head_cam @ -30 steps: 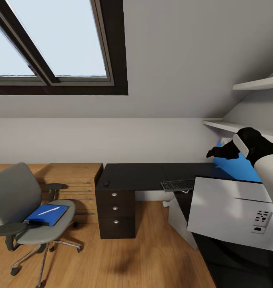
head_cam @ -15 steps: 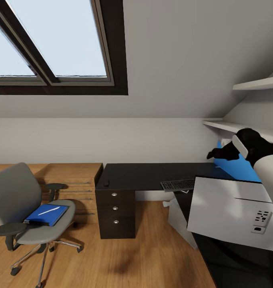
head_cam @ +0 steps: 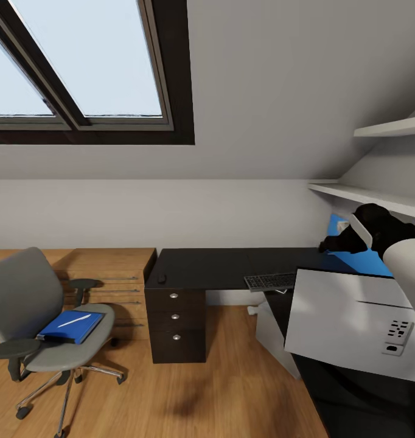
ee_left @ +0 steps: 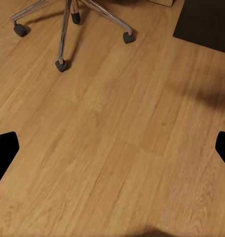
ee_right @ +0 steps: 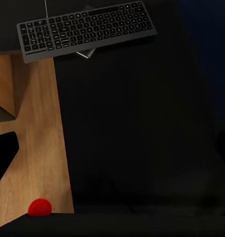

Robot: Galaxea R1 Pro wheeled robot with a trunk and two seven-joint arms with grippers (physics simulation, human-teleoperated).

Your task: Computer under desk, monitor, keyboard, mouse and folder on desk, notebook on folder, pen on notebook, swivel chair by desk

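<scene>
Progress is being judged as slight. The desk point(head_cam: 201, 267) is being shown mid-picture, with the computer point(head_cam: 353, 322) at its 4 o'clock, seemingly underneath. The chair point(head_cam: 31, 316) is being kept well apart at 8 o'clock, and the folder point(head_cam: 70, 326) and pen point(head_cam: 73, 320) are being carried on its seat. The keyboard point(head_cam: 270, 281) and mouse point(head_cam: 162, 278) are being kept apart on the desk. The left gripper point(ee_left: 112, 153) is being held spread over the floor; the state of the right gripper point(head_cam: 329, 243) cannot be told.

An attic room at home used as study – sloped skylight point(head_cam: 80, 61), wooden floor point(head_cam: 232, 389), black desk point(head_cam: 219, 267), swivel chair point(head_cam: 31, 304).
</scene>
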